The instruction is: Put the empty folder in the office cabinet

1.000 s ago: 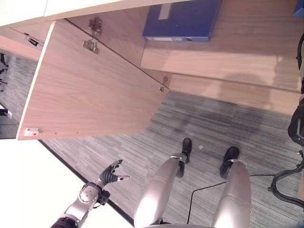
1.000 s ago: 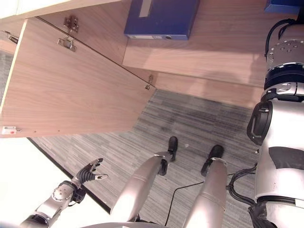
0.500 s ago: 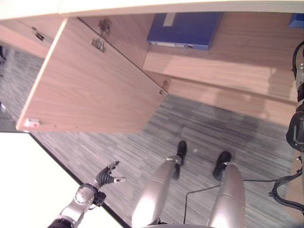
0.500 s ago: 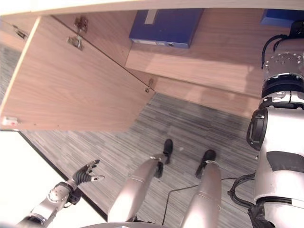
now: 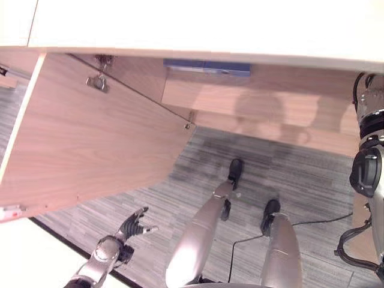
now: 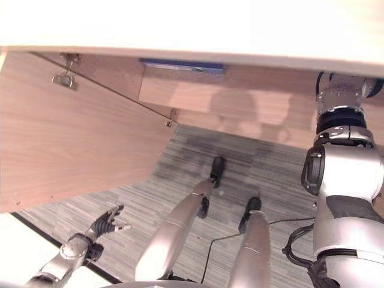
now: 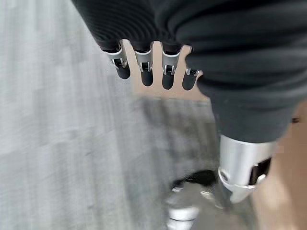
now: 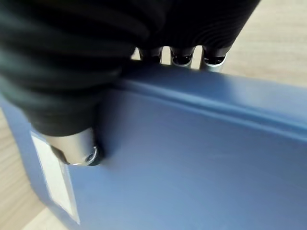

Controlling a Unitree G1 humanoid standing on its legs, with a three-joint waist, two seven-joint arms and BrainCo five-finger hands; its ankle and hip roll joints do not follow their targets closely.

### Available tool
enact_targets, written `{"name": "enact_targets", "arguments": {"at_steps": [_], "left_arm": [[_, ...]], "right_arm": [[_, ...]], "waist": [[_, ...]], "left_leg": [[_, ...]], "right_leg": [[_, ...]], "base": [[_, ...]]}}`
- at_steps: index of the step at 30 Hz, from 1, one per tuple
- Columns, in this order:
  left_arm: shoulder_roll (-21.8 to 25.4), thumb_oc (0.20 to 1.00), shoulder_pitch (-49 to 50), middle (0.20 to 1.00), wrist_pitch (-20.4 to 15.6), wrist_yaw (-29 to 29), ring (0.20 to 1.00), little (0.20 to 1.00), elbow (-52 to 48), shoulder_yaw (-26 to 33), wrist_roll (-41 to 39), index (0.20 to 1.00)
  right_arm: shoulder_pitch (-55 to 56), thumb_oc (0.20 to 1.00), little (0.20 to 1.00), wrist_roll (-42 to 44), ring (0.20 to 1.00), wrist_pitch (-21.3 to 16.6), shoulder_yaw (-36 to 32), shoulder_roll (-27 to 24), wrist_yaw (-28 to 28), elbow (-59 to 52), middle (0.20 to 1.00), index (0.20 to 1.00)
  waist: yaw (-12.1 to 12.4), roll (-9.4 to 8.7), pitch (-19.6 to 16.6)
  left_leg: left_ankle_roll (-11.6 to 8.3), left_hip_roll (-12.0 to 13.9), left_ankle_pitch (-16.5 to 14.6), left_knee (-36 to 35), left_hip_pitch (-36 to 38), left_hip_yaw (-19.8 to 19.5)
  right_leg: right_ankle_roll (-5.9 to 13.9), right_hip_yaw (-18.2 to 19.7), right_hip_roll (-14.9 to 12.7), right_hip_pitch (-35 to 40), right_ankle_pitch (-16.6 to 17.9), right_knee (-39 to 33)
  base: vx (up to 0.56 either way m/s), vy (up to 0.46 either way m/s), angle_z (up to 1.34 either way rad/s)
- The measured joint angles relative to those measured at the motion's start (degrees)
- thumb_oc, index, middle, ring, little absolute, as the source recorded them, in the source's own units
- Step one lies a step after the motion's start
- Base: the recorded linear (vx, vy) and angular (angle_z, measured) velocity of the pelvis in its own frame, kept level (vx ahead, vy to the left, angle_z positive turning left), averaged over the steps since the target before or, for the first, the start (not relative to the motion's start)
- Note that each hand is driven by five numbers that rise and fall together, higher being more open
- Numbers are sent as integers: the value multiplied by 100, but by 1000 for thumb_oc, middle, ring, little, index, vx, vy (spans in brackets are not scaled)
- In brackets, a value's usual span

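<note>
— Two blue folders, am I counting right?

— Yes. One is lying on the shelf (image 5: pixel 270 90) inside the cabinet; the folder (image 8: pixel 192 158) that matters is sitting in the right hand (image 8: pixel 96 57).

— What is changing compared with a moment ago?

— Mostly the view itself. The whole picture is shifting, so the head is moving, not the things. The cabinet top (image 5: pixel 210 27) is now covering most of the opening, and the shelved folder (image 5: pixel 207 66) is showing as just a thin blue strip. The door (image 5: pixel 90 138) is hanging open as before.

— And for the task?

— I'm judging that the robot is closing in on the cabinet, with the right arm reaching up under the top. The placing is looking close, but not finished.

— How is the right hand gripping?

— It is pinching: the thumb is pressing on the folder's face, the fingers (image 8: pixel 211 60) are hooking over its far edge. Pale wood is showing behind it, so it is probably at the shelf.

— The left hand?

— The left hand (image 5: pixel 133 225) is hanging low over the floor (image 5: pixel 288 168), fingers loosely spread, carrying nothing.
</note>
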Motion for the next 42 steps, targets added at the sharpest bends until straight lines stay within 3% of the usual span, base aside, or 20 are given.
{"name": "enact_targets", "arguments": {"at_steps": [2, 3, 4, 5, 6, 7, 8, 11, 12, 15, 20, 22, 23, 24, 25, 28, 32, 37, 41, 42], "left_arm": [[120, 1000, -66, 1000, -1, 12, 1000, 1000, 51, 38, -53, 1000], [136, 1000, -91, 1000, 6, 28, 1000, 1000, 76, 65, -71, 1000], [158, 1000, -144, 1000, 6, 78, 1000, 1000, 171, 106, -113, 1000], [167, 1000, -233, 1000, -6, 161, 1000, 1000, 99, 152, -181, 1000], [162, 1000, -272, 1000, -34, 195, 1000, 1000, 99, 169, -223, 1000], [119, 1000, -360, 1000, -58, 211, 1000, 1000, 207, 176, -240, 1000], [16, 1000, -431, 1000, -33, 232, 1000, 1000, 327, 183, -256, 1000], [-95, 1000, -592, 1000, -45, 260, 1000, 1000, 575, 148, -281, 1000], [-155, 1000, -656, 1000, -34, 284, 1000, 1000, 615, 74, -281, 1000], [-211, 1000, -644, 1000, -83, 274, 1000, 1000, 590, 90, -274, 1000], [-424, 1000, -319, 1000, -47, 175, 1000, 1000, 597, -221, -208, 1000], [-414, 1000, -314, 1000, -52, 181, 1000, 1000, 588, -266, -148, 1000], [-448, 1000, -363, 1000, -21, 155, 1000, 1000, 620, -304, -55, 1000], [-529, 1000, -228, 1000, 9, 130, 1000, 1000, 635, -289, 34, 1000], [-486, 1000, -269, 1000, -33, 168, 1000, 1000, 703, -183, 49, 1000], [-500, 1000, -282, 1000, -12, 191, 1000, 1000, 710, -118, 41, 1000], [-483, 1000, -347, 1000, -18, 221, 1000, 1000, 705, -115, 22, 1000], [-144, 1000, -328, 1000, -5, 233, 1000, 1000, 582, -55, -56, 1000], [-116, 1000, -372, 1000, 4, 232, 1000, 1000, 477, -128, -60, 1000], [-79, 1000, -402, 1000, -7, 241, 1000, 1000, 454, -98, -62, 1000]], "right_arm": [[296, 200, 200, 49, 200, -38, -103, 249, -24, 105, 200, 200], [273, 200, 200, 49, 200, -57, -77, 346, -23, 142, 200, 200], [256, 200, 200, 48, 200, -55, -8, 456, -18, 140, 200, 200], [244, 200, 200, 36, 200, 41, 68, 466, 4, 112, 200, 200], [245, 200, 200, 36, 200, 69, 50, 462, -2, 123, 200, 200], [292, 200, 200, 36, 200, 73, 57, 461, 3, 159, 200, 200], [286, 200, 200, 10, 200, 93, 20, 452, 25, 159, 200, 200], [78, 200, 200, 3, 200, 138, -92, 425, 119, 179, 200, 200], [-39, 200, 200, 5, 200, 110, 45, 424, 135, 178, 200, 200], [-33, 200, 200, 8, 200, 160, 88, 413, 149, 193, 200, 200], [-48, 200, 200, 0, 200, 327, 155, 421, 172, 328, 200, 200], [-141, 200, 200, 0, 200, 294, 90, 317, 163, 407, 200, 200], [-209, 200, 200, -36, 200, 250, 110, 204, 207, 421, 200, 200], [-221, 200, 200, -62, 200, 379, 255, 214, 225, 399, 200, 200], [-257, 200, 200, -58, 200, 368, 282, 229, 161, 421, 200, 200], [-276, 200, 200, -60, 200, 361, 318, 316, 119, 437, 200, 200], [-282, 200, 200, -66, 200, 317, 358, 327, 131, 427, 200, 200], [-752, 200, 200, -218, 200, 227, 359, 307, 96, 376, 200, 200], [-1427, 200, 200, -226, 200, 268, 599, 223, 146, 305, 200, 200], [-1495, 200, 200, -226, 200, 231, 600, 157, 150, 224, 200, 200]], "waist": [[-78, -305, -32], [-113, -324, -23], [-165, -332, 5], [-306, -277, 136], [-330, -239, 191], [-355, -220, 206], [-332, -155, 201], [-234, -98, 371], [-321, 73, 513], [-311, 79, 594], [-254, 117, 572], [-176, 139, 547], [-325, 88, 520], [-90, 209, 430], [-178, 174, 356], [-173, 201, 356], [-269, 186, 364], [-270, 120, 551], [-218, 96, 601], [-206, 93, 609]], "left_leg": [[98, -33, 52, -121, 258, 52], [305, -25, 163, -106, 300, 40], [772, -15, 175, -54, 353, 49], [868, -67, 189, -36, 502, 64], [882, -72, 186, -27, 583, 65], [598, -68, -25, -81, 670, 87], [582, -66, 32, -84, 688, 120], [559, -81, 51, -112, 711, 172], [587, -88, 49, -75, 712, 54], [510, -36, 95, -192, 727, -109], [250, 204, 17, -656, 935, -71], [91, 261, -17, -943, 908, -95], [252, 110, -380, 526, 292, -110], [302, 336, -485, 562, 554, -147], [200, 289, -351, 34, 692, -120], [213, 378, 85, -171, 719, -271], [229, 319, 13, 177, 461, -319], [11, 328, -555, 1798, -759, -506], [-58, 461, -783, 2530, -1700, -624], [-64, 503, -779, 2635, -1875, -541]], "right_leg": [[306, 6, 0, 277, 234, -225], [526, -13, -17, 173, 334, 36], [922, -26, -139, -170, 556, 680], [1074, -236, -439, -542, 689, 1318], [991, -295, -524, -546, 654, 1183], [862, -423, -758, -513, 604, 711], [756, -480, -910, -352, 676, 25], [887, -240, -1267, -65, 1201, -1854], [930, 47, -1300, 307, 1553, -2689], [955, 15, -1199, 397, 2193, -2775], [882, -127, -1086, 416, 2378, -2737], [652, -98, -983, 140, 2166, -2131], [609, -112, -1195, -11, 2176, -2204], [752, -28, -1012, -87, 2238, -2181], [639, 15, -931, -79, 2195, -1905], [575, -73, -801, -199, 2115, -1682], [489, -53, -896, -498, 1834, -1099], [231, 58, -977, -1764, 1037, 828], [242, 85, -871, -2675, 846, 1550], [152, 216, -830, -2922, 550, 2343]], "base": [[86, 230, -18], [148, 184, -30], [174, 106, -23], [211, -106, -15], [290, -182, 1], [245, -298, -1], [96, -265, -7], [43, -163, -8], [21, -76, 21], [24, -36, 40], [9, -44, 19], [9, -110, 30], [10, -91, 4], [68, -137, 9], [71, -121, -37], [8, -90, 14], [-18, -78, 19], [2, -100, 21], [26, -63, 2], [37, -24, 30]]}}
